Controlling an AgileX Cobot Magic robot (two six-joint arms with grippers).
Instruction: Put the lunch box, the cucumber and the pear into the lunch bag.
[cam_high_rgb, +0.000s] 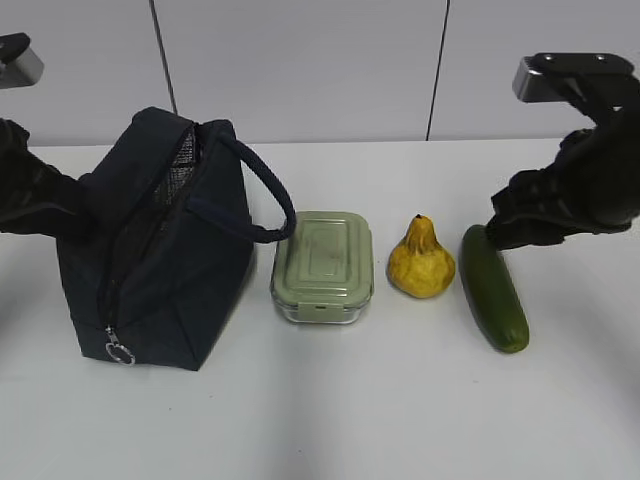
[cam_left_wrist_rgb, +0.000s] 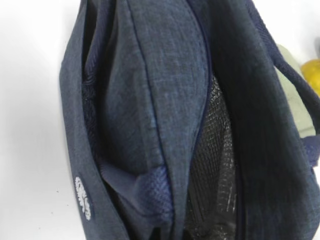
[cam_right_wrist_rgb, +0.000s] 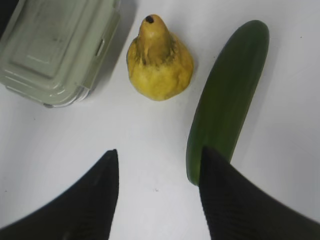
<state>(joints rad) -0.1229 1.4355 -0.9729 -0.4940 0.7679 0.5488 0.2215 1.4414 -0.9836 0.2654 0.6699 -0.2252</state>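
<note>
The navy lunch bag (cam_high_rgb: 160, 250) stands at the left with its zipper open, showing silvery lining (cam_left_wrist_rgb: 220, 165). My left gripper (cam_high_rgb: 80, 215) presses into the bag's left side. Its fingers are buried in folds of fabric (cam_left_wrist_rgb: 165, 100) and shut on them. The lunch box (cam_high_rgb: 323, 265) (cam_right_wrist_rgb: 55, 45) with its sage lid sits right of the bag. Beside it stand the yellow pear (cam_high_rgb: 420, 262) (cam_right_wrist_rgb: 160, 65) and then the cucumber (cam_high_rgb: 493, 288) (cam_right_wrist_rgb: 230, 95). My right gripper (cam_right_wrist_rgb: 157, 155) hovers open over the cucumber's far end (cam_high_rgb: 492, 235), with only bare table between its fingers.
The bag's padded handle (cam_high_rgb: 265, 190) loops toward the lunch box, and its ring pull (cam_high_rgb: 120, 352) hangs at the front bottom corner. The white table (cam_high_rgb: 330, 410) runs back to a pale panelled wall.
</note>
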